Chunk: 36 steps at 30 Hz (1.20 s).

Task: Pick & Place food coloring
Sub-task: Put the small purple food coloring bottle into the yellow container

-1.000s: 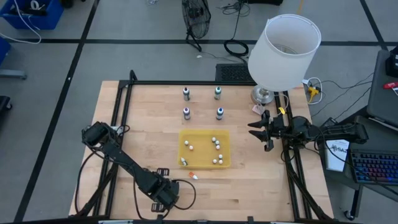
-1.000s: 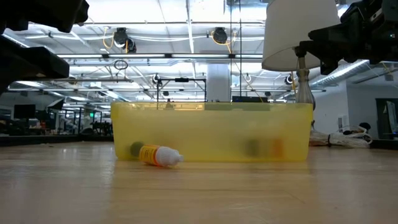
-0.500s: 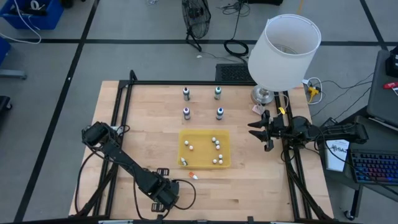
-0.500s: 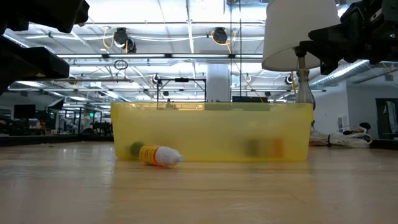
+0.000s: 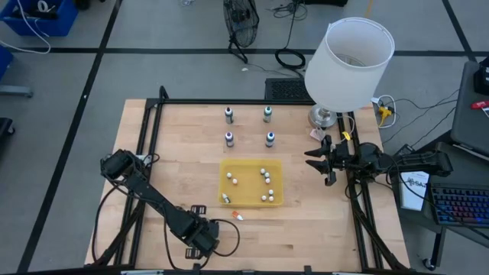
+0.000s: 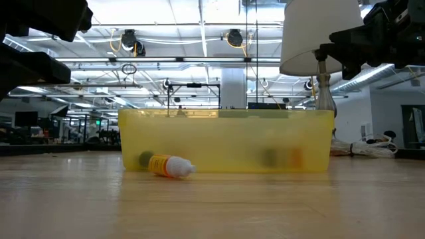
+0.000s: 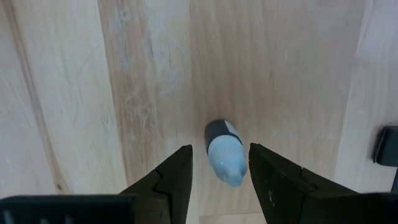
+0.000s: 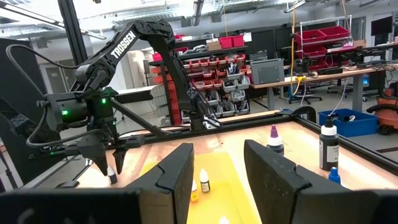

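Left gripper (image 7: 220,163) was at the near-left part of the tabletop (image 5: 183,153), pointing straight down over a food coloring bottle (image 7: 225,155) that stood upright, dark body and pale blue cap. Fingers were partly spread, one on each side of the bottle; no pinch visible, and I couldn't tell whether the right-hand finger touched the cap.

Step in hand, my read: pre-grasp on that bottle. The next move would be to drop to bottle height, close across the body rather than the tapered cap, lift, and carry it to the yellow bin (image 5: 250,163).

An orange bottle (image 6: 169,165) lay on the tabletop just in front of the bin's near wall, outside it. A few bottles were already in the bin. Four upright bottles (image 5: 228,138) stood in a square behind it, untouched.

Right gripper (image 8: 217,163) waited at the right edge, level with the bin, fingers spread and empty.

Versus a second earlier: bottles, bin and right arm matched. Only the left arm's dark bulk at the top left of the low view had shifted slightly.
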Motion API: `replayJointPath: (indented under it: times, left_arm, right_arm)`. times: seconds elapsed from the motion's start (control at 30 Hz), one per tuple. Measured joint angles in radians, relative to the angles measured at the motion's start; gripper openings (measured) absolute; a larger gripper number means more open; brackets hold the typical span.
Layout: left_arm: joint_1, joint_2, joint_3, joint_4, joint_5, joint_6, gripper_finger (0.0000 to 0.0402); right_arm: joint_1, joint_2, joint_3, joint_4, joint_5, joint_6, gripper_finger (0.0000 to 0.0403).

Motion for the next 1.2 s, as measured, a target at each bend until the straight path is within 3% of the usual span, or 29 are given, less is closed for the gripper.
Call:
replayJointPath:
  times: [0.4,0.7,0.87,1.07,1.2]
  left_arm:
    - [0.0,0.0,0.0,0.003,0.0,-0.001,0.0156]
    - [0.0,-0.001,0.0,0.003,0.0,0.002,0.0061]
    - [0.0,-0.001,0.0,0.027,-0.015,0.006,0.006]
    - [0.006,-0.005,0.054,0.033,-0.081,0.141,0.006]
    - [0.044,-0.005,0.168,-0.093,-0.111,0.253,0.006]
  right_arm:
    - [0.0,0.0,0.0,0.0,0.0,0.0,0.013]
    - [0.0,0.0,0.0,0.0,0.0,0.0,0.013]
    - [0.0,0.0,0.0,0.0,0.0,0.0,0.013]
    - [0.0,0.0,0.0,0.0,0.0,0.0,0.013]
    - [0.0,0.0,0.0,0.0,0.0,0.0,0.013]
